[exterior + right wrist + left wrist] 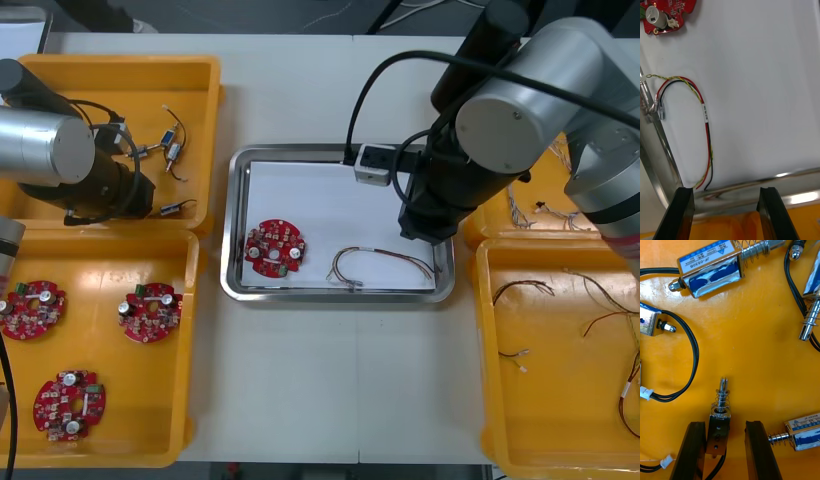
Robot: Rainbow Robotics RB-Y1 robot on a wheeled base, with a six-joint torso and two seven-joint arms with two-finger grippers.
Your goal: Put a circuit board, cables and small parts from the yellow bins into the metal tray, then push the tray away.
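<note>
A red circuit board (275,248) and a red and yellow cable (385,262) lie on the white inside of the metal tray (240,225). My right gripper (727,212) hovers open over the tray's right rim (752,187), with the cable (706,116) lying ahead of its fingers and nothing between them. My left gripper (725,450) is low in the far left yellow bin (205,75). Its fingers straddle a small metal part (719,420) with a spring pin, which rests against one finger with a gap to the other, so the gripper is open.
Several more small metal parts (711,266) with black leads lie around the left fingers. The near left bin (190,330) holds three circuit boards (150,310). The two right bins (485,330) hold loose cables (525,290).
</note>
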